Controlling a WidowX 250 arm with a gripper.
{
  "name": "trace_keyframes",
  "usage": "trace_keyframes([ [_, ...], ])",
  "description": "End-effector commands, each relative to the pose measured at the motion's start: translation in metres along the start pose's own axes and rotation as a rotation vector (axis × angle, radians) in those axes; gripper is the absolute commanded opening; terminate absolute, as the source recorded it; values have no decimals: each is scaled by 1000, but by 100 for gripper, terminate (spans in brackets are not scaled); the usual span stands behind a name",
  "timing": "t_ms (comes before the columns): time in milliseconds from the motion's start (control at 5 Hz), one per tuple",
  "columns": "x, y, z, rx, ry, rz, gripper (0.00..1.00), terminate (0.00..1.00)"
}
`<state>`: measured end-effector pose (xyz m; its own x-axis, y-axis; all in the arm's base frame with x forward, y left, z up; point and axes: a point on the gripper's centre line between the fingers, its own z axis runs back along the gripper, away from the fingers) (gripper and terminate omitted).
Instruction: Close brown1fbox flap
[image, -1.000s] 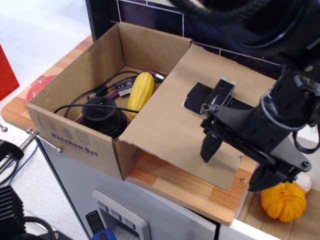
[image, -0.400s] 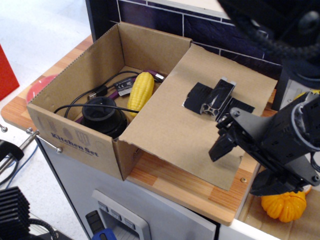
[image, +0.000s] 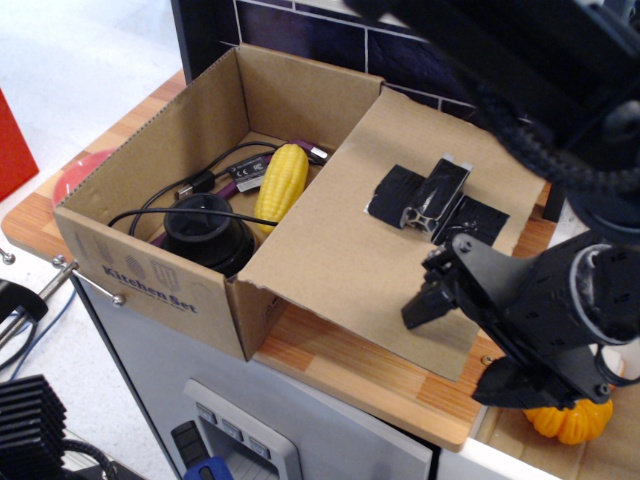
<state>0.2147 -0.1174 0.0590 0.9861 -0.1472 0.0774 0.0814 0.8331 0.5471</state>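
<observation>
The wide brown cardboard flap (image: 400, 230) lies folded outward, right of the large brown corrugated "Kitchen Set" box (image: 165, 270), its hinge edge running front to back. The black claw (image: 462, 345), jaws spread and empty, hangs over the flap's outer front corner, so the box opening lies leftward.

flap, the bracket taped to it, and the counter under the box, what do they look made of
The flap looks like matte brown corrugated cardboard, with a raw, slightly frayed edge. The bracket seems to be metal: silvery highlights, hard profile, held by black tape. The counter shows striped wood grain, possibly laminate.
</observation>
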Motion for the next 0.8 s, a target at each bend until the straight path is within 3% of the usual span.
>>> trace_keyframes([
  [0, 11, 35, 35, 80, -18, -76, 100, 0],
  [400, 12, 72, 59, 144, 19, -180, 100, 0],
  [600, 6, 113, 62, 206, -17, -327, 100, 0],
])
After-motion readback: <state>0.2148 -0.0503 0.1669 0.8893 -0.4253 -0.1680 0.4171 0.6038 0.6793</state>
